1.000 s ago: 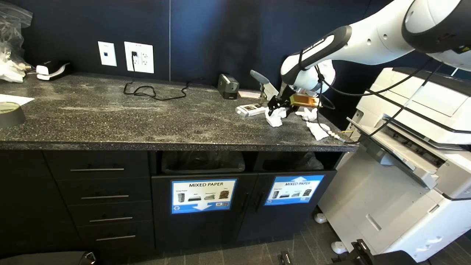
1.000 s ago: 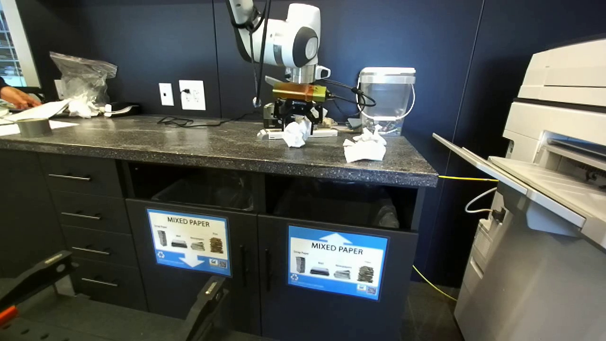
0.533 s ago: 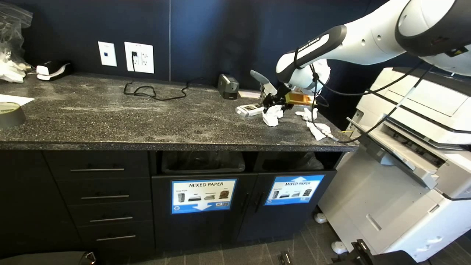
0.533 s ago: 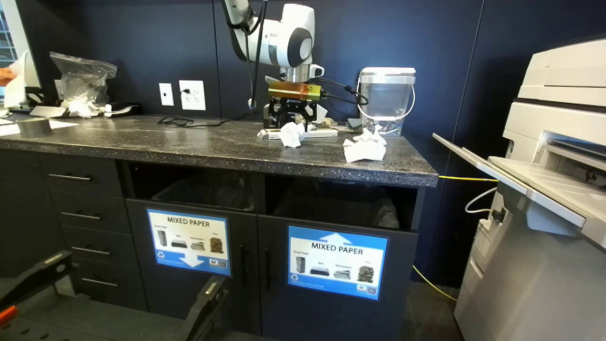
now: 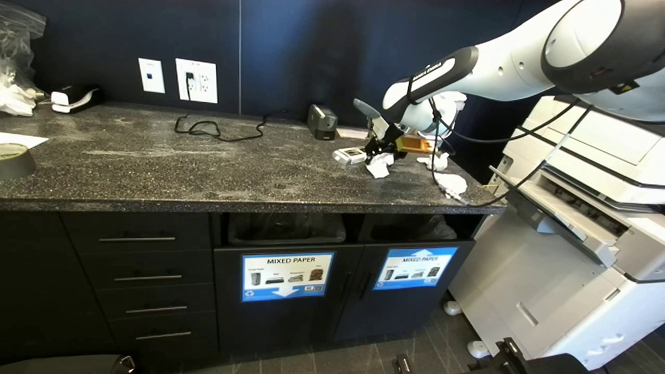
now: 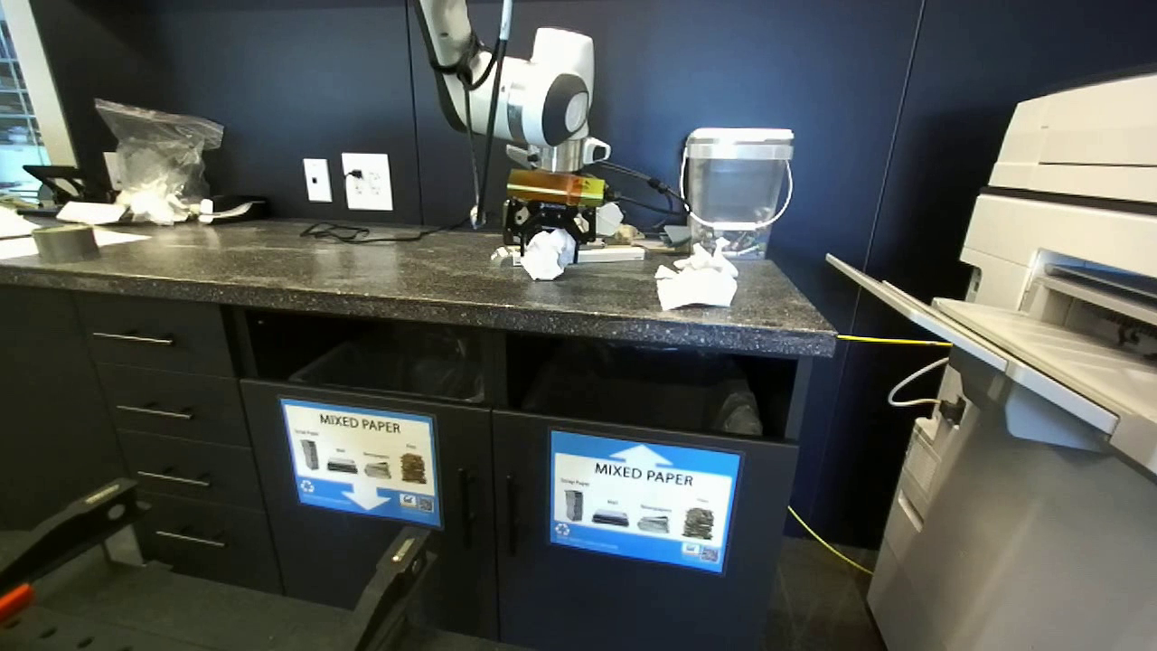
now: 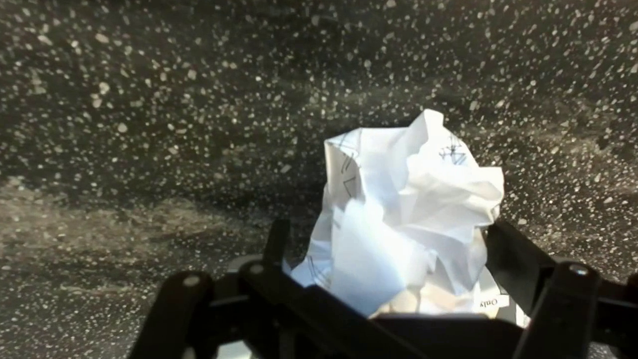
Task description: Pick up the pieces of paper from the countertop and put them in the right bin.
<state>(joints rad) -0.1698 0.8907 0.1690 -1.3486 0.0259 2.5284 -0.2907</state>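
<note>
Jaws: apart; we see the gripper (image 7: 386,229) around a paper ball (image 7: 413,199), with a finger (image 7: 518,257) on either side.
Contact: we cannot tell whether the fingers touch it.
Paper ball: on the countertop (image 6: 380,271), right half, left of the other scraps (image 6: 696,285).
Other scraps: near the countertop's right end.
Right bin (image 6: 624,389): in the cabinet (image 6: 615,606) below the countertop, above a sign (image 6: 646,502) with a blue top.
Bucket (image 6: 739,167): far right, beyond the scraps.
Tape roll (image 6: 66,244): well to the left of the gripper.
Printer (image 6: 1012,452): standing to the right, past the countertop's right end.
</note>
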